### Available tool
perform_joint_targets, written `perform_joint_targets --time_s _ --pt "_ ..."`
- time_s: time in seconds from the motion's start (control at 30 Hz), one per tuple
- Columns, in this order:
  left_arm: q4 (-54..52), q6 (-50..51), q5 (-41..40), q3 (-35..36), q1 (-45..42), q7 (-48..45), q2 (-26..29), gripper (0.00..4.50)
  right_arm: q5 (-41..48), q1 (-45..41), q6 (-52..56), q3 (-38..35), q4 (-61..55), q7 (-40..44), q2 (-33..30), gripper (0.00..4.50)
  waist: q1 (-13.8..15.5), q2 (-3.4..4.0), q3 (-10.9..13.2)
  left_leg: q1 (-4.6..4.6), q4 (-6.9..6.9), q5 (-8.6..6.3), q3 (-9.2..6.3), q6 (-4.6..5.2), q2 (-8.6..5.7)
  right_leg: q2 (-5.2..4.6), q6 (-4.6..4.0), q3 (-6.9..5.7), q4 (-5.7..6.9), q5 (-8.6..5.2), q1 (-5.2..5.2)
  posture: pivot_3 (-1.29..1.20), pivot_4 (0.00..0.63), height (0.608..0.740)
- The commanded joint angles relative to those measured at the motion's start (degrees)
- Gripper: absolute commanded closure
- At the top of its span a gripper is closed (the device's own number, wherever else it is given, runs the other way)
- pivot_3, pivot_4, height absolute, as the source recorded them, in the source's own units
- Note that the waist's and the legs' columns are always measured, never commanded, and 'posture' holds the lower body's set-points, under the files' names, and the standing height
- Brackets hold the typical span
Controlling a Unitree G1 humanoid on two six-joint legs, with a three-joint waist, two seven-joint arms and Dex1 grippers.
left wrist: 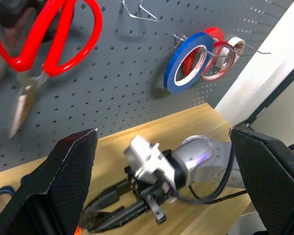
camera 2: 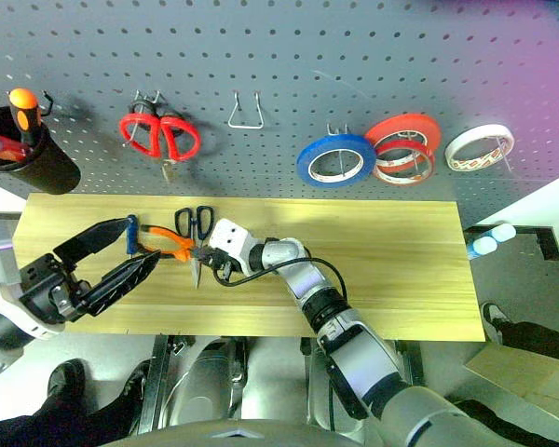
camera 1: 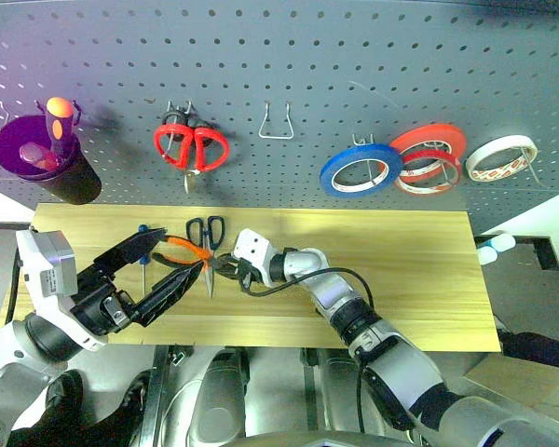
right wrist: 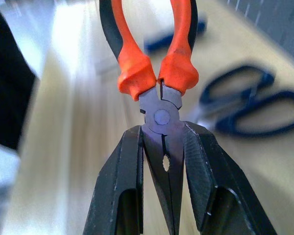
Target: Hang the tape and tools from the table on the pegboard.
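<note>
My right gripper (camera 1: 225, 268) is shut on the steel nose of the black-and-orange pliers (camera 1: 188, 251) over the left part of the table (camera 1: 419, 279). In the right wrist view its fingers (right wrist: 122, 166) clamp the pliers (right wrist: 160, 116) just below the pivot. The handles point toward my left gripper (camera 1: 183, 252), which hovers wide open close by. The black-handled scissors (camera 1: 206, 235) lie behind the pliers. The blue-handled screwdriver (camera 2: 130, 233) lies partly hidden behind the left gripper's fingers. The blue tape (camera 1: 359, 170) hangs on a hook of the pegboard (camera 1: 289, 56).
Red-handled scissors (camera 1: 191, 146) hang at the left of the pegboard beside a bare wire hook (camera 1: 276, 126). Red-orange rolls (camera 1: 429, 158) and a white roll (camera 1: 501, 158) hang right of the blue tape. A dark cup (camera 1: 47, 163) holding an orange-handled screwdriver sits far left.
</note>
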Motion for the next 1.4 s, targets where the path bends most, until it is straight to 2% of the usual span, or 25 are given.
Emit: perform_joint_targets --time_s 0.03,0.17,0.4,0.73,0.9,1.13,1.4 --pt "-0.5 -0.6 0.0 0.3 -0.2 -0.6 0.4 0.0 4.2 2.6 0.2 -0.2 -6.8 4.0 0.3 3.7 0.1 0.0 0.0 0.0 0.0 0.0 0.0 0.0 0.0 0.0 0.0 0.0 0.0 0.0 0.0 0.18 0.362 0.733" --pt "0.0 -0.5 0.4 0.2 -0.6 -1.1 0.4 0.0 5.7 6.5 2.3 0.3 -12.6 7.4 -3.1 3.7 0.9 0.01 0.0 0.0 0.0 0.0 0.0 0.0 0.0 0.0 0.0 0.0 0.0 0.0 0.0 0.18 0.36 0.733" --pt "1.1 -0.6 1.1 -0.6 -2.2 -1.4 0.5 0.0 5.9 12.6 3.8 0.1 -20.3 8.7 -10.9 3.7 1.1 0.0 0.0 -0.02 0.06 0.0 0.02 -0.01 -0.01 -0.02 -0.11 0.0 -0.05 -0.07 0.05 0.15 0.355 0.733" --pt "3.3 -0.4 2.0 -1.2 -4.5 -3.3 0.9 0.0 4.5 21.2 8.1 -3.0 -29.3 3.5 -19.8 3.7 1.0 -0.02 0.0 -0.01 0.08 0.01 0.03 -0.01 -0.01 -0.01 -0.1 0.01 0.01 -0.06 0.04 0.09 0.35 0.733" --pt "4.7 -0.2 2.9 -2.6 -5.8 -4.6 1.0 0.0 1.3 22.5 9.4 -4.6 -28.0 -2.6 -23.2 3.7 0.8 -0.03 0.0 -0.01 0.12 0.01 0.06 -0.02 -0.02 -0.02 -0.1 0.02 -0.01 -0.07 0.06 0.07 0.346 0.733" --pt "6.3 0.1 3.5 -2.6 -6.9 -6.3 1.3 0.0 2.7 26.2 20.7 -7.4 -36.9 -7.9 -23.8 3.7 0.6 -0.06 0.0 0.0 0.11 0.01 0.06 -0.01 -0.01 0.0 -0.05 0.03 0.04 -0.04 0.04 0.06 0.346 0.733" --pt "7.4 -0.4 5.0 -2.3 -6.9 -7.8 0.9 0.0 4.7 32.3 43.8 -14.4 -54.6 -18.8 -21.3 3.7 0.8 -0.06 0.0 -0.04 0.15 0.01 0.08 -0.02 -0.02 -0.04 -0.09 0.03 -0.03 -0.06 0.05 0.03 0.354 0.733"
